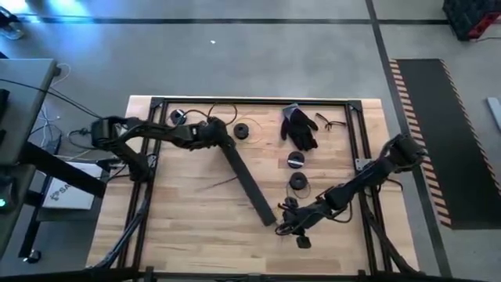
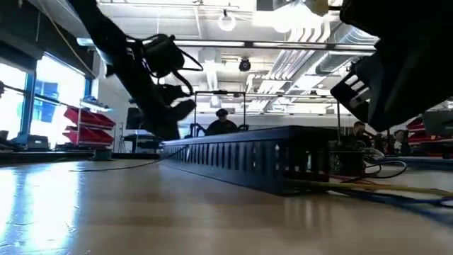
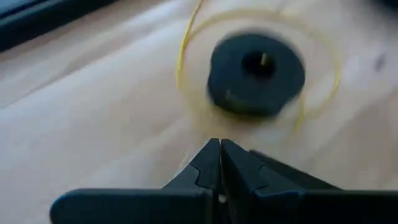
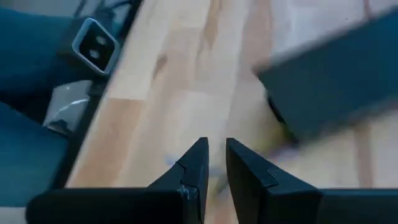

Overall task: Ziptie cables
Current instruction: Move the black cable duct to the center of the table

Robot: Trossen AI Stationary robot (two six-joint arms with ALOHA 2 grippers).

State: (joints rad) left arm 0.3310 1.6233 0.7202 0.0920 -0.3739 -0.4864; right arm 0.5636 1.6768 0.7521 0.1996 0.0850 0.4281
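Left tool point(image 3: 220, 149) pressed together at the duct's point(image 1: 249, 182) far end, facing a spool point(image 3: 256, 74) — right tool point(image 4: 213, 152) slightly apart, low over the surface point(image 1: 188, 223) beside the duct's near end.

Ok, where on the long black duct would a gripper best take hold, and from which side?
Grip the black duct near its middle, coming from straight above and closing across its narrow width. It lies flat and diagonal on the table, long and slim, so a mid-length hold should balance it.

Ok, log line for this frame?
left claw: shut, at duct's far end, by spool | right claw: near duct's other end | cables: not discernible
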